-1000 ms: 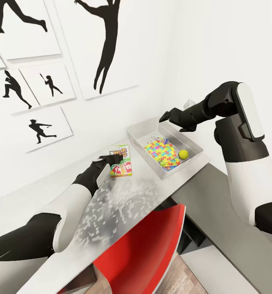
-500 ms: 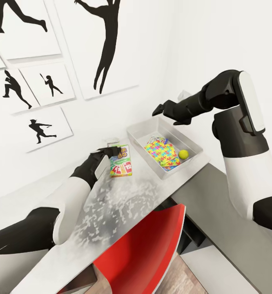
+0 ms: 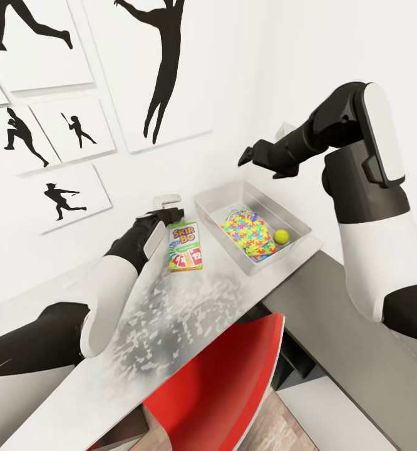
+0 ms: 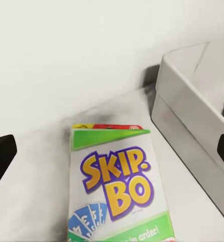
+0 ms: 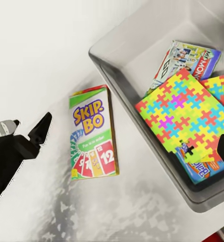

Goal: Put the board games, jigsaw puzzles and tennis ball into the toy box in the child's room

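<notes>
Here, a green Skip-Bo board game (image 3: 185, 246) lying flat on the pale grey table (image 3: 171, 313), just beside the toy box (image 3: 294, 215) and apart from its near wall. Left gripper (image 3: 169, 207) poised at the far end of that box, close to the wall, fingers spread and holding nothing — in the left wrist view, dark fingertips (image 4: 1, 156) at either edge with the Skip-Bo cover (image 4: 114, 186) between and below them, untouched. Toy box wall (image 4: 185, 108) rising just to one side of the game there.

Inside the toy box: a jigsaw puzzle (image 3: 246, 232) of yellow, green, pink and blue pieces lying on top, a second puzzle sheet (image 5: 223, 85) peeking out beside it, a Monopoly-style board game (image 5: 190, 58) tucked under toward the far end, another blue box (image 5: 203, 169) under the near edge, and the tennis ball (image 3: 281, 236) resting against the right-hand wall.

Right gripper (image 3: 249, 156) hanging above the far corner of the toy box, well clear of its rim, empty; whether parted or closed cannot be told from here.

Around — a red chair back (image 3: 221, 388) pushed in under the table's near edge, a lower dark grey desk top (image 3: 334, 326) to the right, and black silhouette prints (image 3: 158, 69) of ball players on the white wall behind.
</notes>
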